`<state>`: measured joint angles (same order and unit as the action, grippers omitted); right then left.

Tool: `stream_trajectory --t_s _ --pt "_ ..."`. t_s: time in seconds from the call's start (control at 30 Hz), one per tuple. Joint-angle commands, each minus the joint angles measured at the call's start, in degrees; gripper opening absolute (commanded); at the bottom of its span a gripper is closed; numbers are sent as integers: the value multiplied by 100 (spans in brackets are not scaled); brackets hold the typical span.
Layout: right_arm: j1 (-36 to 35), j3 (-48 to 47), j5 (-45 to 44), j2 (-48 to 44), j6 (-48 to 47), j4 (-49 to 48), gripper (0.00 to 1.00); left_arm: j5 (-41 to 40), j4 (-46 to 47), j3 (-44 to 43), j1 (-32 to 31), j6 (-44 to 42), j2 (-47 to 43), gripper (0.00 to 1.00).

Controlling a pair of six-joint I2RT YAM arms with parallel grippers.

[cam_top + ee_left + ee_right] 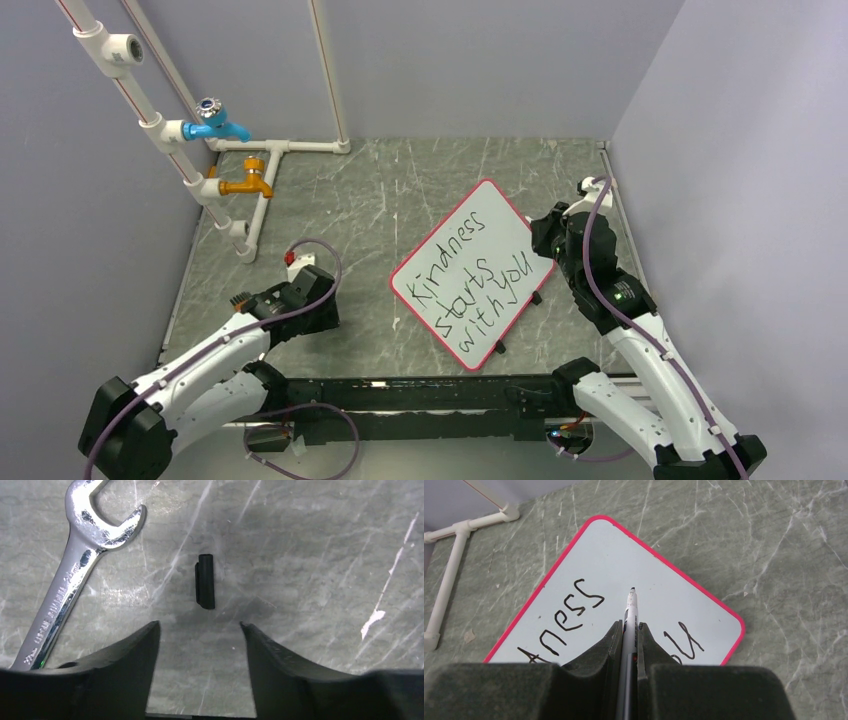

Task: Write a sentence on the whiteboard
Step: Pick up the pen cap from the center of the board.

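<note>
A roughly square white whiteboard with a thin red rim and rounded corners (508, 238) lies flat on the grey-green, marble-veined counter (390, 190). It sits right of centre, turned so that one corner points toward the far wall. The sentence in thin black handwritten marker letters (468, 290) runs slantwise over three lines and reads "Kindness starts with you".

The right arm (600, 280) reaches in over the board's right corner. In the right wrist view its jaws are clamped on a slim white marker with a black tip (630, 615). The marker stands out past the dark fingers (606, 650) and points over bare white board between the letters "ness" and the end of "you". The tip does not touch the surface.

The left arm (230, 350) lies low on the left of the counter, well apart from the board. In the left wrist view its jaws stand apart with nothing between them, and the two black fingers (125, 655) frame bare counter. Just beyond them lies a small black oblong piece (205, 581), touching neither finger. To its left a shiny chrome open-ended wrench (75, 575) lies slantwise, its forked head toward the top of that view.

At the far left stands a frame of white plastic pipes (285, 147) carrying a blue tap (215, 122) and an orange tap (247, 183).
</note>
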<state>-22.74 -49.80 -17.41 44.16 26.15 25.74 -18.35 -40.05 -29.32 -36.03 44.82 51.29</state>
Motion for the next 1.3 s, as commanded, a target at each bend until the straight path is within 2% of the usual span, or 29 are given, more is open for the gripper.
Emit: stream_trajectory --t_s 0.0,0.63,0.83,0.97,1.07,1.17,1.27 --pt "9 -93 83 -77 13 -66 0 414 824 202 385 -263 46 61" --pt "9 -109 24 2 -31 -108 0 623 1446 436 724 -508 840 44" --pt "7 -100 10 32 -39 -130 0 678 1467 407 848 -533 1054 32" --pt "7 -93 1 31 -40 -138 0 763 1453 342 852 -568 1265 28" --pt "7 -82 -8 31 -40 -130 0 894 1504 314 858 -637 1375 20" --pt "6 -69 -8 16 -40 -137 0 1013 1573 301 858 -723 1418 2" --pt "2 -65 21 -6 -49 -146 0 1176 1694 275 852 -953 1368 0"
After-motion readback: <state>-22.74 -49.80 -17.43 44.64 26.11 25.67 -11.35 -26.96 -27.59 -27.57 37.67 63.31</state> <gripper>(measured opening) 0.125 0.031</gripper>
